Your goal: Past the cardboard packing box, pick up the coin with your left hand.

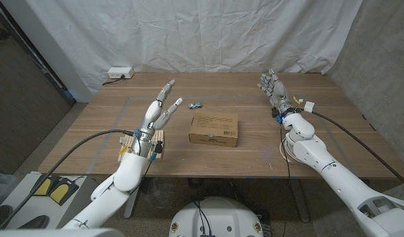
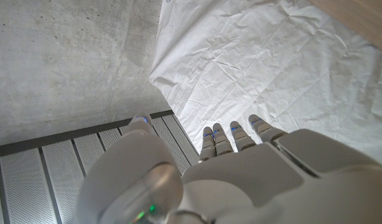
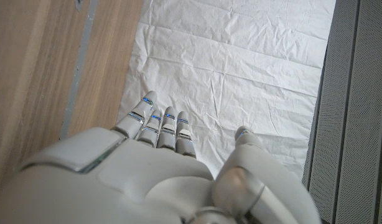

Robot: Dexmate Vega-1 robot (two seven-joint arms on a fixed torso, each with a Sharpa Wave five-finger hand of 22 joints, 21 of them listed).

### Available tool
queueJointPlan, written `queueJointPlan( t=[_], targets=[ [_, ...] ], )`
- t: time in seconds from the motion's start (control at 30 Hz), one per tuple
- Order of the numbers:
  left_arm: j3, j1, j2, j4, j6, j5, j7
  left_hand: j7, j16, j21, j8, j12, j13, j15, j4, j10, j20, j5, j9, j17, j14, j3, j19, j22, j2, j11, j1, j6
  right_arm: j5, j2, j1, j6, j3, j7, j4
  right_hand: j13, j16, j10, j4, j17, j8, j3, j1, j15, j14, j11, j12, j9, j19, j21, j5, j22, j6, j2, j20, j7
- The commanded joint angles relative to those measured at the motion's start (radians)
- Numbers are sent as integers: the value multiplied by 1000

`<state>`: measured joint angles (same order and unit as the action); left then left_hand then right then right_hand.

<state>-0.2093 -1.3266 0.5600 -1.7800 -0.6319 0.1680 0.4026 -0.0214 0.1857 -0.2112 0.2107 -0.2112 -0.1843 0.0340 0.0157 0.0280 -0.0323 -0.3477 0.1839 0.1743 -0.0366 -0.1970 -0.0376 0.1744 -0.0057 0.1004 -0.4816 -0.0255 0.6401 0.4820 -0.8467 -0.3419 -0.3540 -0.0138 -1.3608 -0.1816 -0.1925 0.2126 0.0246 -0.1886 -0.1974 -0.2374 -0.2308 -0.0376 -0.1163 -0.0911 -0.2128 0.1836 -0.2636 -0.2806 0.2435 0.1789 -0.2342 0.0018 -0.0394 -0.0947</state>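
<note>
Left of the cardboard packing box [image 1: 214, 128], the empty, spread left hand [image 1: 160, 107] could easily nudge the small coin [image 1: 196, 105] beyond the box and send it skidding.

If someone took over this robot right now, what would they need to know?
Left robot hand: raised, fingers spread, holding nothing.
Right robot hand: raised at the far right, open, holding nothing.
Cardboard packing box: mid-table. A small object that is probably the coin lies on the table beyond it, untouched.
Done: nothing yet.
Left: lower the left hand to the coin, pinch it, lift.
</note>
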Motion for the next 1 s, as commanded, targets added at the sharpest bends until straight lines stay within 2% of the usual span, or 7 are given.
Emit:
queueJointPlan(
  t=[0.03,0.17,0.4,0.47,0.73,0.83,1.0],
  targets=[
    [5,-12,-10,-9,-2,144,82,-3,9,-6,7,-5,-1,40,-7,13,-94,-5,2,4,15,-2,10,4,2,6,-15,-16,2,-7,7,-1,-6,5,12,-3,-4,7,5,-1,-4,-2,-6,-4,-8,0,-3,6,-9,6,0,3,-11,3,-24,1],
    [10,-27,-10,-30,21,191,108,-6,10,-6,9,-6,-1,41,-9,19,-96,-6,2,4,21,-2,14,4,3,7,-19,-25,1,-5,4,0,-5,4,8,-3,-4,7,6,-1,-4,-2,-6,-4,-8,0,-3,6,-10,7,0,3,-11,3,-25,1],
    [-13,-37,5,-62,34,130,69,-3,9,-6,10,-7,-2,41,-12,25,-96,-7,2,4,24,-3,17,4,5,10,-25,-32,-2,6,-5,10,-4,-4,-15,-3,-4,6,6,-1,-3,-1,-6,-5,-10,0,-2,6,-10,8,-1,4,-11,3,-25,1],
    [-2,-60,3,-97,83,177,85,-3,9,-5,10,-6,-2,41,-13,25,-95,-7,2,4,25,-3,17,4,5,8,-27,-32,-2,8,-7,9,-2,-3,-17,-3,-3,7,6,-2,-3,-1,-6,-4,-9,0,-2,6,-11,8,-1,4,-11,3,-25,1],
    [12,-116,-13,-149,142,269,167,-2,8,-4,8,-4,-2,39,-15,25,-89,-8,2,4,27,-4,16,4,6,8,-32,-33,3,13,-14,7,3,-1,-19,-3,-3,6,7,-2,-3,-1,-6,-6,-10,0,-2,6,-11,10,-1,4,-11,4,-24,1],
    [-1,-112,-16,-137,123,245,177,-2,7,-3,8,-5,-2,39,-16,27,-89,-8,2,4,27,-4,16,4,7,8,-33,-34,6,13,-15,6,3,3,-18,-3,-3,6,7,-2,-3,-1,-6,-6,-10,1,-2,6,-12,10,-1,4,-11,4,-24,2],
    [0,-128,-18,-166,165,307,213,-2,7,-2,7,-5,-2,39,-17,30,-89,-8,2,4,29,-4,16,5,8,4,-36,-37,4,21,-15,18,0,6,-24,-3,-3,7,7,-2,-3,0,-6,-7,-11,0,-2,6,-12,12,-2,4,-11,4,-24,2]
  ],
)
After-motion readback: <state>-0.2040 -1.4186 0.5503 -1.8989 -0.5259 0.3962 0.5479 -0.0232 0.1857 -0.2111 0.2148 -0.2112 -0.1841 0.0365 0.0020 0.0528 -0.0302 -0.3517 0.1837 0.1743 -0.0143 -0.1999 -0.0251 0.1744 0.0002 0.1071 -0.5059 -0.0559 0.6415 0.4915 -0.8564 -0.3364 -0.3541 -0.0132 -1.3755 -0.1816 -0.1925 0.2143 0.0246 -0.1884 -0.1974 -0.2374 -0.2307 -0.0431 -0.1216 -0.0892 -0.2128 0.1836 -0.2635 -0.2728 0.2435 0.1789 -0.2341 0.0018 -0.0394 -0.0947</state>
